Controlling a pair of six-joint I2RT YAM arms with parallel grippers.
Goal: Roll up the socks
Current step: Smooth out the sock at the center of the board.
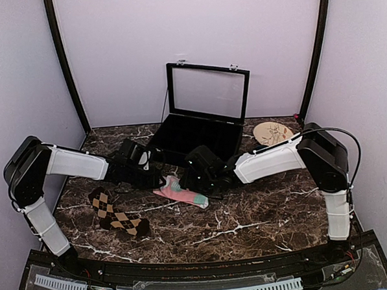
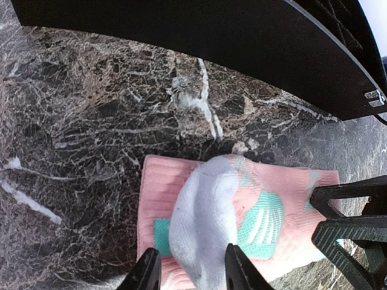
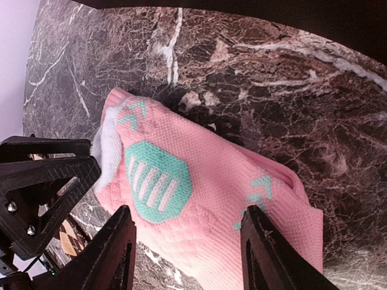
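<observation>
The pink sock with teal patches lies mid-table, its white toe folded back over its pink body. My left gripper is open, its fingers on either side of the toe, the left finger a little clear of it. My right gripper is half open and straddles the sock's pink body from the other side. In the top view the two grippers, left and right, face each other over this sock. The brown argyle sock lies flat and untouched to the front left.
A black case with its lid up stands just behind the grippers; its dark edge runs close above the sock. A round tan object lies at the back right. The dark marble table carries everything.
</observation>
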